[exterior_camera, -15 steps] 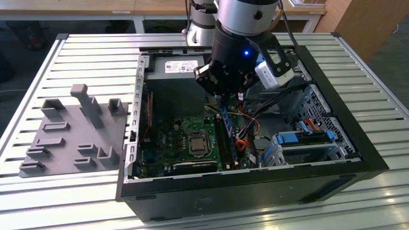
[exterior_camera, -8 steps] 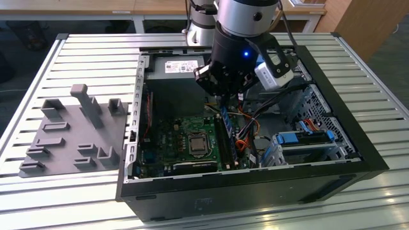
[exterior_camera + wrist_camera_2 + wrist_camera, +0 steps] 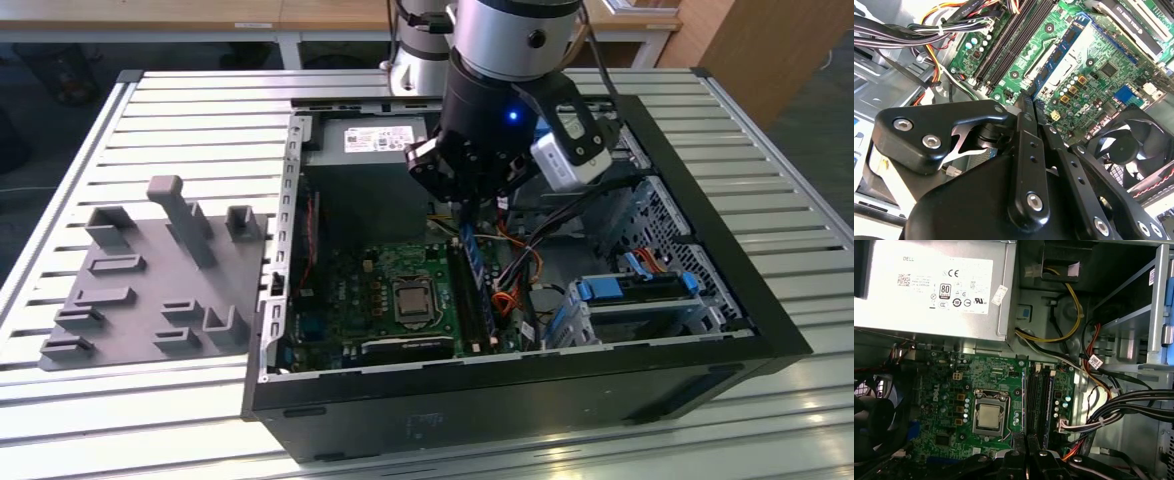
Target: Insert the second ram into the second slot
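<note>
Straight below me the memory slots (image 3: 1038,400) are lying uncovered, with open room above them. Just beside them a black cable bundle (image 3: 1134,405) is crowding in from the drive cage (image 3: 601,320) side, and a yellow cable (image 3: 1071,325) is looping near one end. The power supply (image 3: 934,285) is walling that end; a fan (image 3: 1124,150) is sitting beyond the processor socket (image 3: 989,415).

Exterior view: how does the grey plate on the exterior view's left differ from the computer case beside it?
The grey plate is flat and low, with small blocks and posts on it; the computer case is a deep black box, open on top. The grey plate is one plain colour; the computer case shows a green motherboard, with the gripper inside it. Both rest on the slatted table.
</note>
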`<action>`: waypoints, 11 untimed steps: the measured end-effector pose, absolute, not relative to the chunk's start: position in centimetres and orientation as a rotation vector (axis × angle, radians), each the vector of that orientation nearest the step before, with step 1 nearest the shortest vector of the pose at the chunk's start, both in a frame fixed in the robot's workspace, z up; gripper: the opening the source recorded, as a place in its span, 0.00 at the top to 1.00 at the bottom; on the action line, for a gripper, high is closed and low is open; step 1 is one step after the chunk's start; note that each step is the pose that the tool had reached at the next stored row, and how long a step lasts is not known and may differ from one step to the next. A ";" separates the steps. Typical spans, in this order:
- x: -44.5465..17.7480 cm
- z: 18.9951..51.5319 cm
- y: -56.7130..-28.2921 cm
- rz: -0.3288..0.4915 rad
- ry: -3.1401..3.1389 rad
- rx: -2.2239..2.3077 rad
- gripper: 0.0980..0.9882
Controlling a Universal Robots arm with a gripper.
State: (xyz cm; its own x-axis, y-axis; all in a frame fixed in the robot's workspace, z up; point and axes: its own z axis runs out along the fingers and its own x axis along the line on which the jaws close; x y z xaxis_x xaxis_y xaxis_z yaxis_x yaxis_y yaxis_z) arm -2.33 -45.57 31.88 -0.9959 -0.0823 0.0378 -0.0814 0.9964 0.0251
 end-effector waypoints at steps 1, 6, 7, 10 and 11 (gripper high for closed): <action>-2.3 31.8 -45.6 -0.036 -3.100 0.126 0.96; -2.3 31.4 -45.7 -0.037 -3.100 0.085 0.96; -2.3 31.2 -45.7 -0.038 -3.101 0.067 0.96; -2.3 30.7 -45.7 -0.038 -3.101 0.036 0.96; -2.3 30.5 -45.7 -0.038 -3.100 0.034 0.96</action>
State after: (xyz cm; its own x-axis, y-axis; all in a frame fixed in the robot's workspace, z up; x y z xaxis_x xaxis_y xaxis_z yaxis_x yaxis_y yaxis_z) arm -2.31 -45.68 30.53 -0.9989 -0.0227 0.0405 -0.0217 0.9994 0.0253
